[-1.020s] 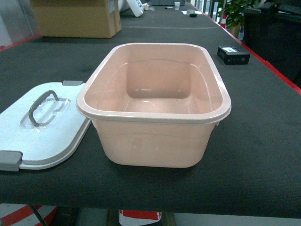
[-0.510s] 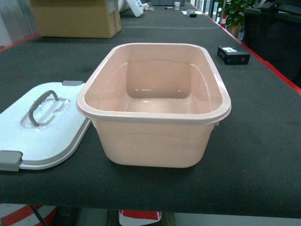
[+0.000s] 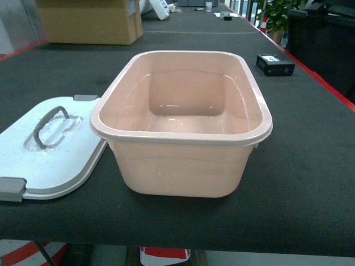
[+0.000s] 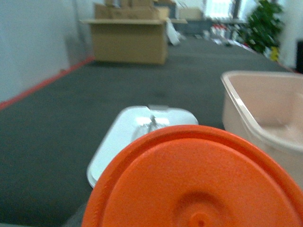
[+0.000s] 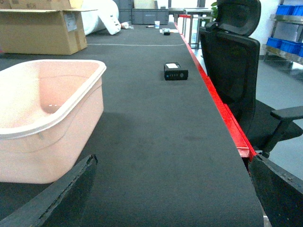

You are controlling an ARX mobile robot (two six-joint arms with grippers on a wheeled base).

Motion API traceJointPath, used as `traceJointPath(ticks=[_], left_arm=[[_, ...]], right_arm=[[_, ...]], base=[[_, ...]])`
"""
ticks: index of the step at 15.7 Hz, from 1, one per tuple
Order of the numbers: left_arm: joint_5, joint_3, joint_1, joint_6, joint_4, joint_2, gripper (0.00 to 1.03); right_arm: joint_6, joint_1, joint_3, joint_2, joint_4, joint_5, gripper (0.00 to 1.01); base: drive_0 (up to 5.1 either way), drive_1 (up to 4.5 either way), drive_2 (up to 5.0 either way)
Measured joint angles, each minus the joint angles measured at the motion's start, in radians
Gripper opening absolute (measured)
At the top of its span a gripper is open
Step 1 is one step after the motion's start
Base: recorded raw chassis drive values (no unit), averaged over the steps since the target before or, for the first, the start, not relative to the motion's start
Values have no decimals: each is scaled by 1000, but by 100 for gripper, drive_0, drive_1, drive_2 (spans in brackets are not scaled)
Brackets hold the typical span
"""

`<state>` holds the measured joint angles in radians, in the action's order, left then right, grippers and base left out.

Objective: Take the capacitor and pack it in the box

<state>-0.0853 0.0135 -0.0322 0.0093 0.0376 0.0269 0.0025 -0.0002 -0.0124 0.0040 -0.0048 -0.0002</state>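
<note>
Nothing has moved since a moment ago — the box (image 3: 181,119) sits open and empty, its lid (image 3: 52,149) just left of it. What looks like the capacitor, round and orange, is right up at the left gripper, not yet in the box. The right gripper (image 5: 170,198) is spread open; the left gripper's jaws are closed on the round orange thing.

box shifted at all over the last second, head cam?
No. The box keeps the same spot beside the white lid and in line with the cardboard carton behind it.

Right tool (image 5: 165,198) has black, rough-edged fingers (image 5: 61,194).
</note>
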Motion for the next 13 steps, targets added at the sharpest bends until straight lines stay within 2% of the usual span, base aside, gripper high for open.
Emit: traceJointPath(ticks=[1,2,3,4,5,6,7,9,10,13], left_arm=[[-158,2,-86,0,154,102,43],[-238,2,-134,2,299,261,43],[-260,21,-159,2,472,448,43],[-257,74,-188,1,631,618,43],[-221,179,-224,2,807,818,43],[-163,318,-261,-14,920,1033,43],[-122,425,-298,-37,915,1186,43],[-86,650,-403,-71,856,1521,43],[-84,756,-448,-82,836,1649,43],[-90,912,-518,-88,828,1825,43]], right_arm=[[0,0,0,0,-1,0,98],[0,0,0,0,0,0,98],[0,0,0,0,-1,0,98],[0,0,0,0,-1,0,98],[0,0,0,0,0,0,98],[0,0,0,0,0,0,98],[0,0,0,0,0,0,98],[0,0,0,0,0,0,98],[0,0,0,0,0,0,98],[0,0,0,0,0,0,98]], base=[[0,0,0],[0,0,0],[0,0,0],[0,0,0],[0,0,0],[0,0,0],[0,0,0],[0,0,0],[0,0,0],[0,0,0]])
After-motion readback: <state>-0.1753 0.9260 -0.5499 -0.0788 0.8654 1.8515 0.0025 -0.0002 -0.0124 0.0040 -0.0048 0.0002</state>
